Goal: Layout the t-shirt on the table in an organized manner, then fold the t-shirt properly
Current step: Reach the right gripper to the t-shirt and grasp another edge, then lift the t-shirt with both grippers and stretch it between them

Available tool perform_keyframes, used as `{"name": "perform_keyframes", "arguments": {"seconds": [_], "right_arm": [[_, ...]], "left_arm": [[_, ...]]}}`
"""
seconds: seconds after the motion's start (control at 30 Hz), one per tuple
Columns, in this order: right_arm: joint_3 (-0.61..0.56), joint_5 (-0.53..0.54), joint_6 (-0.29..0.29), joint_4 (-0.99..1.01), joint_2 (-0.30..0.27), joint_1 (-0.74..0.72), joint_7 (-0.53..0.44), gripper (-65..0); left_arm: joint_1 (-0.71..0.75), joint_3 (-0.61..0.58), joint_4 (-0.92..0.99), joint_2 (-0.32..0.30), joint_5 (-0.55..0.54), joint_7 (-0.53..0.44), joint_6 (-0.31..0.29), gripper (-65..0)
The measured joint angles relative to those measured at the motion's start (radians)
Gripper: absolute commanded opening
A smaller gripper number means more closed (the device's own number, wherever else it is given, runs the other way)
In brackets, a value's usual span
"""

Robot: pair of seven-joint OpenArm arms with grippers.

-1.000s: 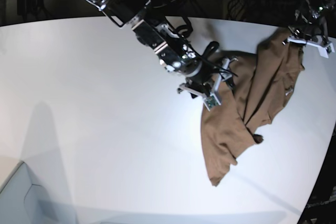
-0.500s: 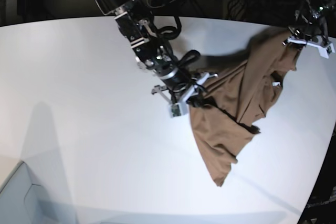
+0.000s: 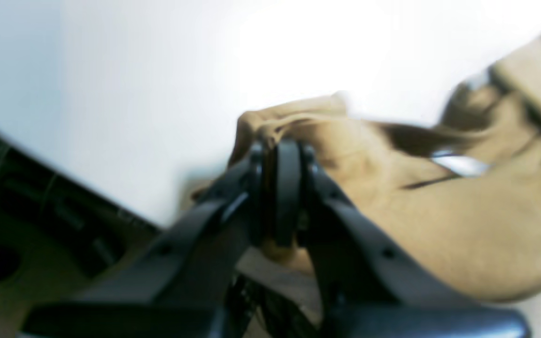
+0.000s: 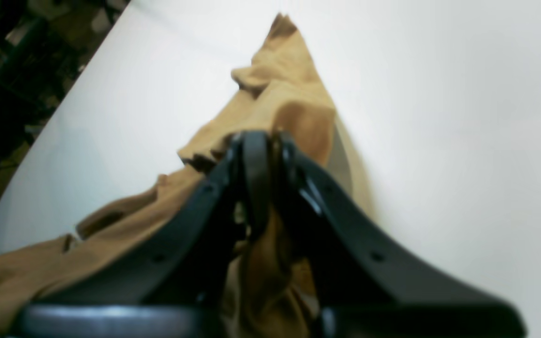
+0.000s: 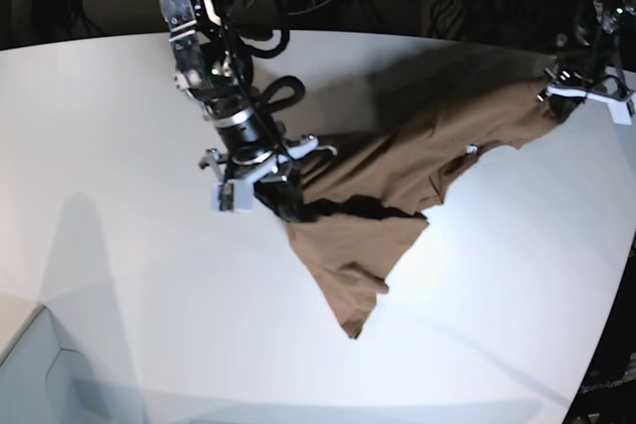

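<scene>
Both wrist views are blurry, so the small whitish tag and the seams of the t-shirt (image 5: 397,171) are hard to make out, and it is hard to tell which part of the shirt each tool holds. In the base view the top of the right arm is cut off at the upper edge, and most of the left arm is lost in the dark at the far right corner. The right tool (image 5: 260,183) hangs over the middle of the white counter (image 5: 119,196), pointing down, with its jaws pinched tight on a bunch of the brown cloth. In the right wrist view, the right tool (image 4: 257,141) has cloth squeezed between its black fingers (image 4: 251,178), and more cloth runs away across the counter (image 4: 439,117). The left tool (image 5: 586,94) is up near the far right edge of the counter, and it is also closed on the shirt. In the left wrist view, the left tool (image 3: 281,149) has a fold of the t-shirt (image 3: 463,225) bunched around its tips. The shirt is stretched between the two tools, and a loose flap lies on the counter below them.
</scene>
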State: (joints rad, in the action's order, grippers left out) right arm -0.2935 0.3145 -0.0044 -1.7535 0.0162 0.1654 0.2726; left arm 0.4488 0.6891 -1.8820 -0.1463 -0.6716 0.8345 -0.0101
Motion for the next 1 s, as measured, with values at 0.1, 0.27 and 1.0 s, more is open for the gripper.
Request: {"name": "perform_keyframes", "arguments": {"seconds": [0.1, 0.27, 1.0], "right_arm": [[0.061, 0.002, 0.002, -0.002, 0.000, 0.016, 0.005, -65.0], [0.167, 0.005, 0.004, 0.034, 0.000, 0.062, 0.004, -65.0], [0.215, 0.251, 0.000, -0.147, 0.018, 0.011, 0.006, -65.0]], "left_arm": [[-0.006, 0.000, -0.023, -0.003, -0.008, 0.000, -0.001, -64.8], [-0.054, -0.003, -0.010, -0.003, -0.009, -0.001, -0.002, -64.8], [-0.360, -0.001, -0.042, 0.000, -0.092, 0.001, 0.007, -64.9]]}}
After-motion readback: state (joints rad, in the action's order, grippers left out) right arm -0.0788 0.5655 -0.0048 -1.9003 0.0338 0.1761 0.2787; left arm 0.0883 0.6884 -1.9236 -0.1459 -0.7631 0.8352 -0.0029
